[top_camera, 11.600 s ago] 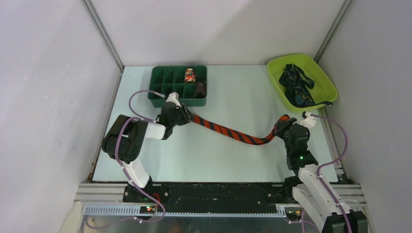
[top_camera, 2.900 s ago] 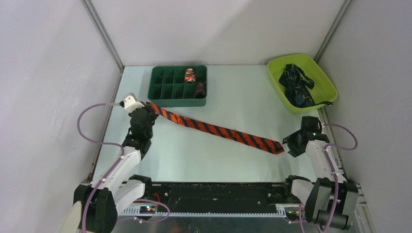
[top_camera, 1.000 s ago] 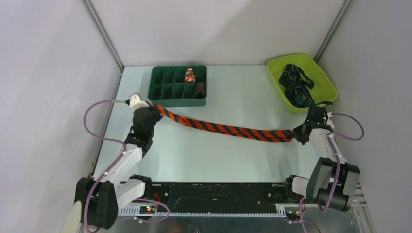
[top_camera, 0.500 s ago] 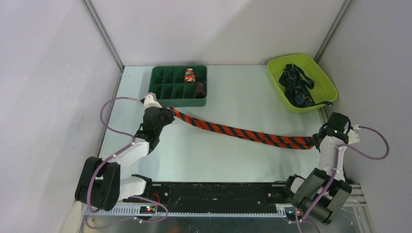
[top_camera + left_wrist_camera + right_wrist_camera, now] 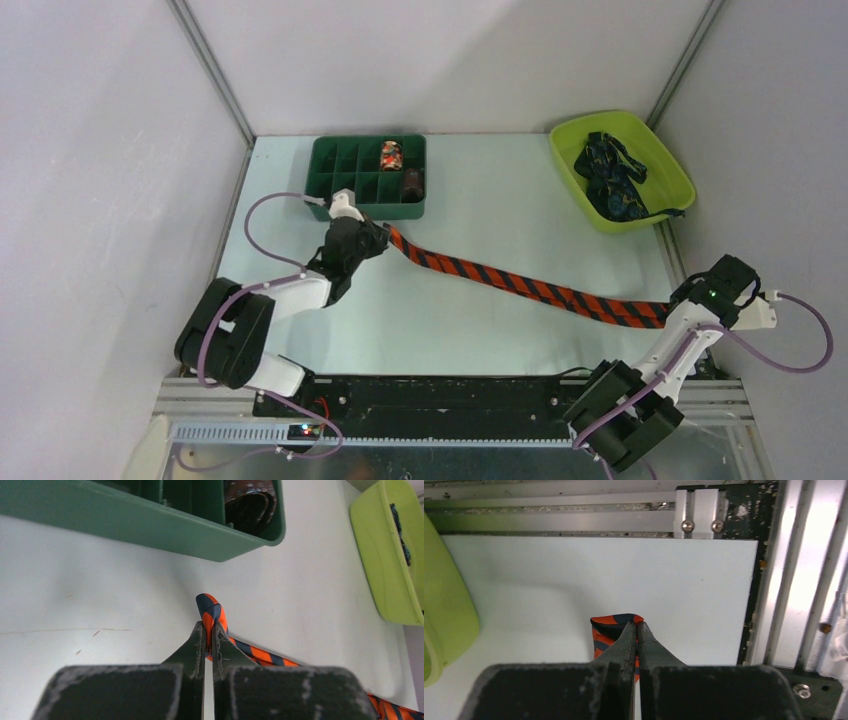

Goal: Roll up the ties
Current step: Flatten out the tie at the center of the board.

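A red-orange tie with dark diagonal stripes [image 5: 520, 285] stretches across the table from upper left to lower right. My left gripper [image 5: 385, 237] is shut on its narrow end [image 5: 212, 612], just in front of the green tray. At the table's right edge my right gripper [image 5: 672, 312] is shut on the tie's other end [image 5: 610, 626]. Dark navy patterned ties [image 5: 612, 180] lie heaped in the lime bin. Two rolled ties, one colourful [image 5: 390, 156] and one dark [image 5: 412, 184], sit in the green tray's compartments; the dark roll [image 5: 250, 502] also shows in the left wrist view.
The green compartment tray [image 5: 335, 180] stands at the back left, its wall [image 5: 150, 527] close ahead of my left fingers. A lime bin [image 5: 672, 178] stands at the back right, its side [image 5: 449, 610] seen left of my right gripper. The metal frame rail [image 5: 784, 580] borders the table's right edge.
Both grippers have carried the tie to the right and nearer: the left one from the tray's left corner to its right front, the right one out to the table's right edge.
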Robot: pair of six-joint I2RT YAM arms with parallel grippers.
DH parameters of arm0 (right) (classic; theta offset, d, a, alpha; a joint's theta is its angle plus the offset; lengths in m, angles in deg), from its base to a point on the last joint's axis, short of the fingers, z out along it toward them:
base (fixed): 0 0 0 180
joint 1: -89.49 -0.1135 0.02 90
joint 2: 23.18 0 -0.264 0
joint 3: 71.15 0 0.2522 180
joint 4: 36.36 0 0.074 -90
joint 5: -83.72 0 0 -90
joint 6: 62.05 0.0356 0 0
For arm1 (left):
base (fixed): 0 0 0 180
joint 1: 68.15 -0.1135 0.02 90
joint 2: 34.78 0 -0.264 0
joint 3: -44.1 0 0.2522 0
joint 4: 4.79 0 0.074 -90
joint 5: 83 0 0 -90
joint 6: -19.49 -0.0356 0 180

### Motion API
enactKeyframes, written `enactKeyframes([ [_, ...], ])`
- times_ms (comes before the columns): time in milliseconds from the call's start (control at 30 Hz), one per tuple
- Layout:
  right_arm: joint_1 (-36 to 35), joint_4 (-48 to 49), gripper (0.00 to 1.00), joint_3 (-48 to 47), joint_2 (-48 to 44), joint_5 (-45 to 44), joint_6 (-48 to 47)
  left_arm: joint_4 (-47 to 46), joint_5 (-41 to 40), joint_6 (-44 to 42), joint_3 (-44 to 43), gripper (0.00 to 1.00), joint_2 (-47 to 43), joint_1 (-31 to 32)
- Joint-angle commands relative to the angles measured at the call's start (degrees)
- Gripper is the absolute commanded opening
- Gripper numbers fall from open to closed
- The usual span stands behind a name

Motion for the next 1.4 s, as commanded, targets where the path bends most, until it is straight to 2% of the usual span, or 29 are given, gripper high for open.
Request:
enactKeyframes([
  [0,2.9,-2.5,0.00,-2.4,-1.3,-1.7,-3.2,-4.9,0.9,1.8,-3.9,0.00,2.5,1.6],
  [133,6.9,-2.9,0.00,-2.3,-2.2,-0.4,-4.8,-4.8,0.9,1.7,-5.5,0.00,3.9,2.4],
  [300,7.6,-1.6,0.00,-2.4,-2.7,2.8,-5.8,-4.2,0.3,1.3,-5.4,0.00,3.5,2.6],
  [333,7.7,-1.4,0.05,-2.3,-2.9,3.9,-6.0,-4.0,-0.2,0.9,-5.3,0.00,3.3,2.5],
  [367,7.7,-1.3,0.17,-2.3,-3.0,4.4,-6.1,-3.6,-0.4,0.8,-5.3,0.00,2.9,2.5],
  [400,7.7,-1.2,0.23,-2.3,-3.3,5.3,-6.1,-3.5,-0.8,0.5,-5.2,0.00,2.7,2.5],
  [433,7.7,-1.0,0.33,-2.4,-3.5,5.7,-6.2,-3.3,-0.9,0.3,-5.2,0.00,2.5,2.5],
  [500,7.7,-0.5,0.44,-2.4,-4.1,6.3,-6.4,-3.2,-1.1,0.1,-5.2,0.00,2.1,2.5],
  [600,7.7,-0.7,0.54,-3.0,-5.3,6.3,-6.5,-3.0,-1.0,0.2,-5.3,0.00,2.2,2.5],
  [800,3.9,2.6,0.56,-3.2,-6.1,13.7,-7.3,-1.1,-2.5,-0.8,-5.2,0.00,0.8,2.5],
  [867,-1.8,4.9,0.58,-3.2,-6.7,15.1,-7.4,-0.3,-3.3,-1.3,-5.2,0.00,0.3,2.4],
  [933,-10.3,7.1,0.62,-3.6,-7.0,13.9,-7.6,0.3,-3.9,-1.7,-5.5,0.00,0.2,2.4],
  [1000,-23.0,9.6,0.66,-4.0,-6.4,12.9,-8.3,0.6,-3.9,-1.8,-5.7,0.01,0.1,2.3],
  [1067,-31.7,12.0,0.68,-4.2,-4.4,13.3,-8.4,0.8,-4.0,-1.7,-5.7,0.01,0.1,2.3],
  [1200,-47.5,16.3,0.67,-4.2,2.7,11.9,-8.5,0.8,-4.3,-1.1,-5.4,0.03,0.4,2.4],
  [1367,-60.5,24.1,0.63,-4.2,11.1,15.5,-10.9,0.0,-5.4,0.0,-4.4,0.09,1.3,2.4],
])
